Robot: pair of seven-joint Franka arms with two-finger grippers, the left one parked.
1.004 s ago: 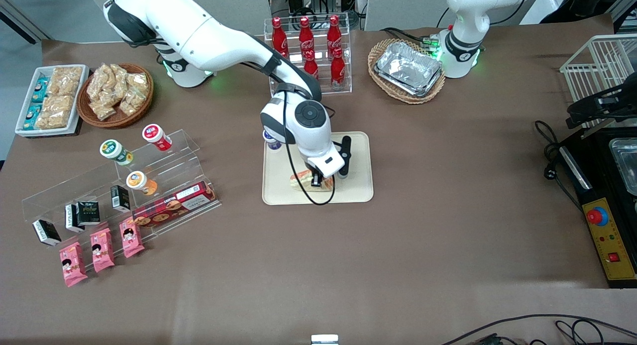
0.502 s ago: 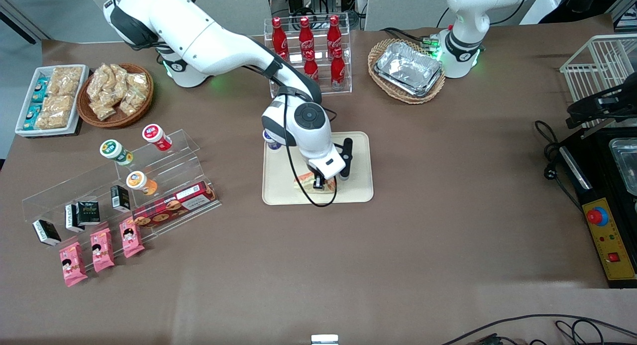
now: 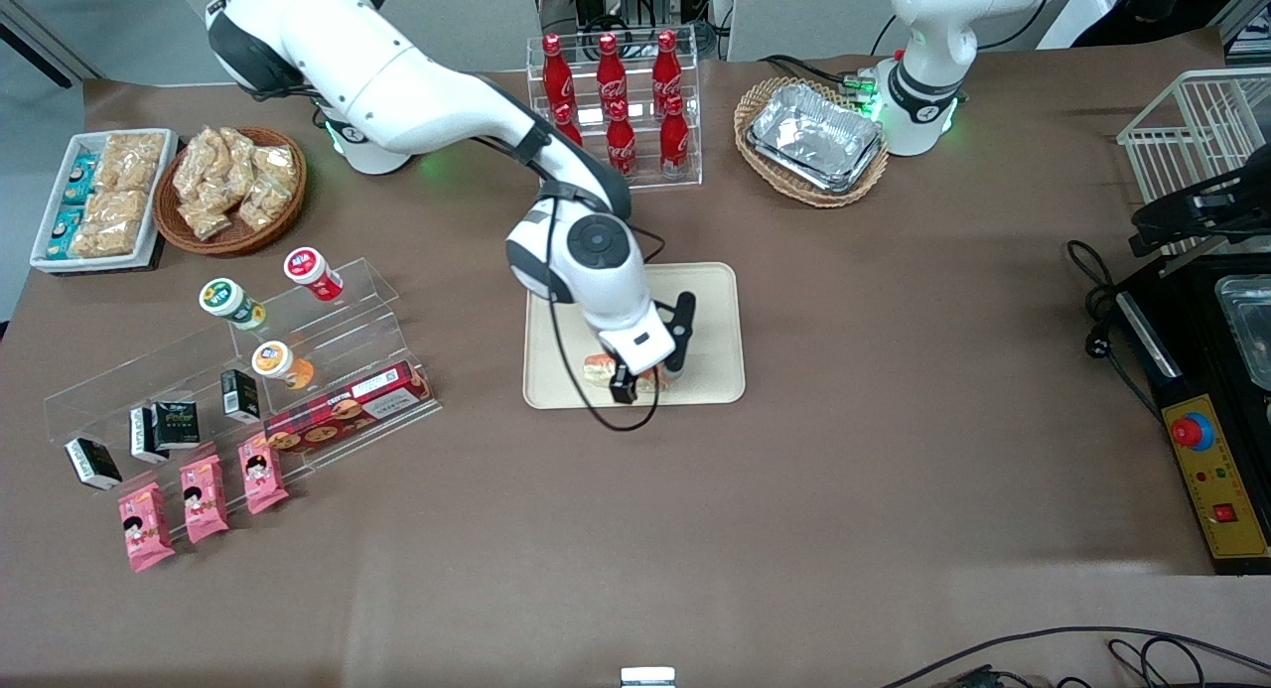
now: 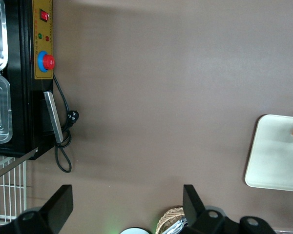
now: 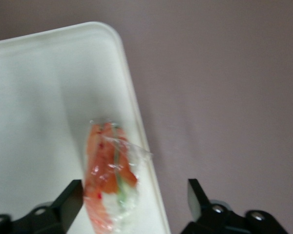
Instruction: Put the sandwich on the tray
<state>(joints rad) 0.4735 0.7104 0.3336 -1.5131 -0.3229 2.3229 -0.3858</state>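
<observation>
Where brown paper covers the table (image 3: 844,470), we see the sandwich (image 5: 110,175) lying on the tray (image 3: 710,301) near its front rim, the gripper (image 3: 650,375) above it, fingers apart.

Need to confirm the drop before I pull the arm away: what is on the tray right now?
The wrapped sandwich lies on the tray, close to the rim nearest the front camera. The open gripper hovers above it, fingers apart, not touching. The arm covers part of the tray.
</observation>
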